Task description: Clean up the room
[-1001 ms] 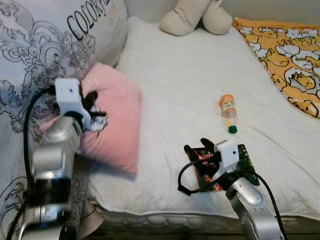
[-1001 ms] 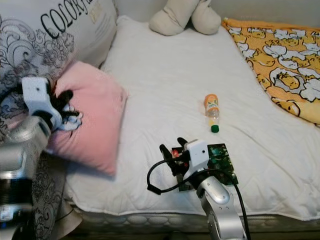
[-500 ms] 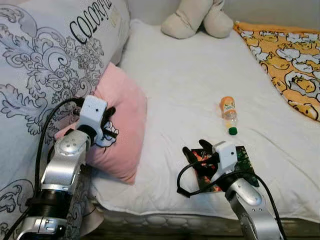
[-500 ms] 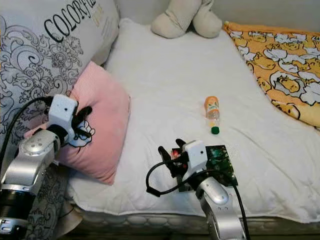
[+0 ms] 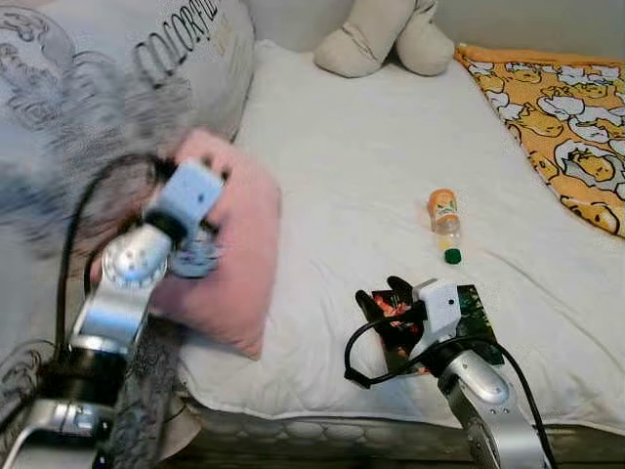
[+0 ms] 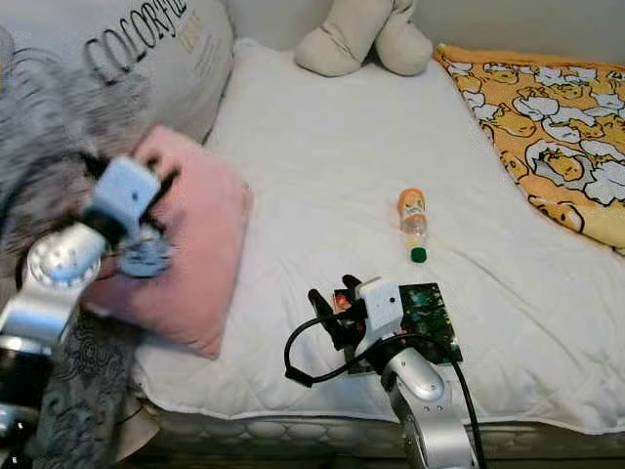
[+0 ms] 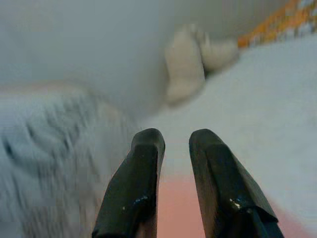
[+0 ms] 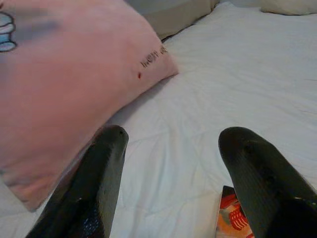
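A pink pillow [image 5: 244, 264] lies at the left edge of the white bed [image 5: 361, 166]. My left gripper [image 5: 210, 186] is blurred and moves over the pillow's upper part. In the left wrist view its fingers [image 7: 143, 168] stand close together, with only a narrow slit and nothing between the tips. My right gripper [image 5: 383, 298] hovers open near the bed's front edge, just over a green and red packet [image 5: 479, 313]. Beyond it lies a small orange bottle [image 5: 444, 223] with a green cap, on its side.
A beige plush toy [image 5: 376, 34] sits at the head of the bed. A yellow duck-print blanket [image 5: 566, 107] covers the right side. A large grey patterned pillow [image 5: 127, 59] leans at the left. The bed's front edge runs just under my right arm.
My left arm has swung quickly and is now blurred, its gripper a little higher over the pink pillow. The right gripper has stayed over the packet.
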### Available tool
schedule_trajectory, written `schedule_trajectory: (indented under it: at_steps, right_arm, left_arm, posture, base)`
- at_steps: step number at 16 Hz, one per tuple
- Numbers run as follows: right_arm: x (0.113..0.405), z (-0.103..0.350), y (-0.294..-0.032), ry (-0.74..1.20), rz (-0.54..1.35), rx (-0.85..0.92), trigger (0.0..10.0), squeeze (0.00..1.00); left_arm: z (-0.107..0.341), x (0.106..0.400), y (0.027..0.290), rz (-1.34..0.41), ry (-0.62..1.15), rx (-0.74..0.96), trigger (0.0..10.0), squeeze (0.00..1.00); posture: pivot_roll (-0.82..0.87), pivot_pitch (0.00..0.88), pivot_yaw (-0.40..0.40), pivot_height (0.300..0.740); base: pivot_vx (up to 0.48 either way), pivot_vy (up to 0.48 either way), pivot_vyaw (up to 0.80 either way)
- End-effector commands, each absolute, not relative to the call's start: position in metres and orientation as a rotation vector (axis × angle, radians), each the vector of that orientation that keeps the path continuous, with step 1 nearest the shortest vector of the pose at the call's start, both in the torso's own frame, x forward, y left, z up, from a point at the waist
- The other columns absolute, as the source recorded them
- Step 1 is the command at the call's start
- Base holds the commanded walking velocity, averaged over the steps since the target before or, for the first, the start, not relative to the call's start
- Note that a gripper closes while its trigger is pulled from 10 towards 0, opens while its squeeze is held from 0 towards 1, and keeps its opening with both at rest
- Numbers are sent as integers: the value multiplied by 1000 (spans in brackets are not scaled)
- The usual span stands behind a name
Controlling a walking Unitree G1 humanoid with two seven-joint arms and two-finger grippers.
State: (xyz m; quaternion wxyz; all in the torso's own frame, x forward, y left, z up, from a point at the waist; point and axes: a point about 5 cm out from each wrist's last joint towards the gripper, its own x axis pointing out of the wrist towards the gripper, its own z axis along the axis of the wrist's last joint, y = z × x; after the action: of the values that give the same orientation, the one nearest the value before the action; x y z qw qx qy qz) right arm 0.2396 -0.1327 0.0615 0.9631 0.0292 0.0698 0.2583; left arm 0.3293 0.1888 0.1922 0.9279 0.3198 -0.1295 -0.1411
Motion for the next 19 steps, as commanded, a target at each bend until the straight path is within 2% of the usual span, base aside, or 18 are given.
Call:
schedule_trajectory:
  at_steps: [1, 2, 4, 5, 6, 7, 11, 13, 14, 15, 17, 18, 19]
  right_arm:
    - [244, 64, -135, 129, 506, 54, 10000, 0]
    - [244, 64, -135, 127, 504, 54, 10000, 0]
    - [245, 66, -135, 109, 482, 57, 10000, 0]
    - [245, 67, -135, 104, 476, 58, 10000, 0]
    - [248, 70, -137, 85, 451, 62, 10000, 0]
    - [251, 75, -140, 55, 412, 59, 10000, 0]
    - [261, 84, -141, 9, 340, 65, 10000, 0]
    - [269, 93, -141, -24, 301, 61, 10000, 0]
    - [271, 97, -143, -44, 283, 70, 10000, 0]
    - [272, 100, -144, -56, 259, 66, 10000, 0]
    - [271, 101, -151, -59, 171, 1, 10000, 0]
    - [269, 99, -150, -54, 169, 22, 10000, 1000]
    - [267, 96, -151, -56, 172, 48, 10000, 1000]
  left_arm:
    - [201, 328, 184, -307, -321, 700, 10000, 1000]
    - [200, 327, 184, -310, -290, 622, 10000, 1000]
    - [182, 325, 185, -286, -143, 270, 10000, 1000]
    - [177, 323, 185, -287, -119, 214, 10000, 1000]
    - [166, 315, 178, -281, -81, 117, 10000, 0]
    - [150, 301, 165, -266, -41, 4, 10000, 0]
    - [131, 270, 132, -368, -31, -6, 10000, 0]
    - [119, 257, 130, -360, 13, -27, 10000, 0]
    - [115, 255, 137, -282, 31, -48, 10000, 0]
    - [114, 257, 150, -180, 29, -70, 10000, 1000]
    - [108, 256, 165, -71, 42, -59, 10000, 1000]
    - [105, 254, 169, -37, 52, -51, 10000, 1000]
    - [105, 256, 170, -23, 42, -33, 10000, 1000]
  posture:
    - [-105, 0, -6, 740]
    - [-102, 0, -2, 740]
    - [-99, 0, 1, 740]
    - [-99, 0, 3, 740]
    - [-96, 0, 5, 740]
    - [-93, 0, 5, 740]
    - [-87, 0, 3, 740]
    - [-91, 0, 6, 740]
    - [-93, 0, 5, 740]
    - [-92, 0, 4, 740]
    - [-100, 0, 6, 740]
    - [-108, 0, 9, 740]
    - [-109, 0, 9, 740]
  base:
    - [0, 0, 0]
    - [0, 0, 0]
    - [0, 0, 0]
    - [0, 0, 0]
    - [0, 0, 0]
    - [0, 0, 0]
    - [0, 0, 0]
    - [0, 0, 0]
    - [0, 0, 0]
    - [0, 0, 0]
    - [0, 0, 0]
    - [0, 0, 0]
    - [0, 0, 0]
